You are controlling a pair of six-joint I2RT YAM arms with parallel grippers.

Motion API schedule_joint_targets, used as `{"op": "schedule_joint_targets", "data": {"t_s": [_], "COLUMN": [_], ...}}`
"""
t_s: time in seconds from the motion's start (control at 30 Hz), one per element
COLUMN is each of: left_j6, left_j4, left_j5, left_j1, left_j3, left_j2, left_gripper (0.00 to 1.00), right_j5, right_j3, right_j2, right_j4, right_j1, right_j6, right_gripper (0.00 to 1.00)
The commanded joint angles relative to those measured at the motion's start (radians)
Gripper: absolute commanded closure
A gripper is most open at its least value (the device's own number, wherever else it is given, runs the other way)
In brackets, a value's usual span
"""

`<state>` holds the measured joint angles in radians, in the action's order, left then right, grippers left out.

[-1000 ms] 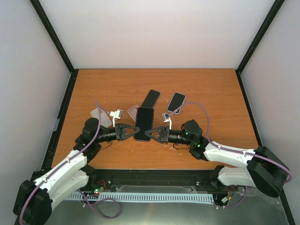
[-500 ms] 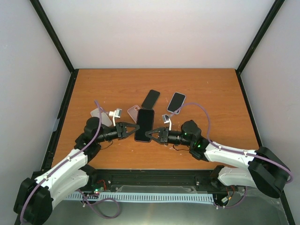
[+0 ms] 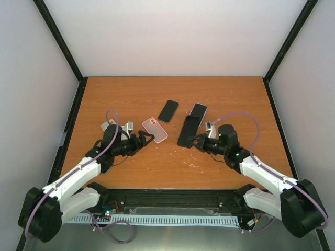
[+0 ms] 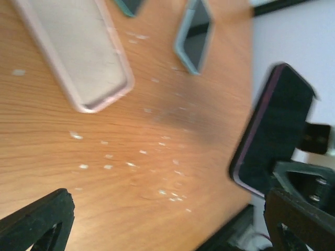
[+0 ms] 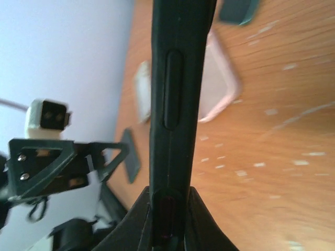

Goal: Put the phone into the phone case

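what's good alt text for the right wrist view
The right gripper clamps a dark phone edge-on, its side button facing the camera. Behind it, an empty pink phone case lies on the wooden table.

Cropped at the frame edges
The phone [image 5: 178, 78] is running off the top; the pink case [image 4: 78, 52] is blurring, partly hidden behind the phone.
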<state>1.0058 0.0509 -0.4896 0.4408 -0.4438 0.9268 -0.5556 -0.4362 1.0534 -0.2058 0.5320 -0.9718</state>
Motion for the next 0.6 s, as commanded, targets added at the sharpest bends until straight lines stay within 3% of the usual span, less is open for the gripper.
{"op": "schedule_joint_targets", "data": {"t_s": [0.0,0.1,0.33,0.57], "left_j6": [-0.056,-0.041,-0.074,-0.059], "left_j4": [0.223,0.322,0.353,0.391], "left_j5": [0.218,0.305,0.276,0.407], "left_j1": [-0.013,-0.048,-0.228,-0.299], "left_j3": [-0.106,-0.161,-0.153,-0.147], "left_j2": [0.124,0.229,0.334,0.259], "left_gripper": [0.01,0.01,0.0,0.01], "right_j5": [-0.056,-0.101,-0.204,-0.131], "right_j3": [-0.051,-0.085,-0.142,-0.159], "right_j2": [0.001,0.083,0.309,0.404], "right_j4": [0.184,0.24,0.233,0.273], "right_j1": [-0.185,-0.304,-0.493,-0.533], "right_j6": [0.194,0.274,0.353,0.376], "right_gripper": [0.97,0.96,0.91,0.71]}}
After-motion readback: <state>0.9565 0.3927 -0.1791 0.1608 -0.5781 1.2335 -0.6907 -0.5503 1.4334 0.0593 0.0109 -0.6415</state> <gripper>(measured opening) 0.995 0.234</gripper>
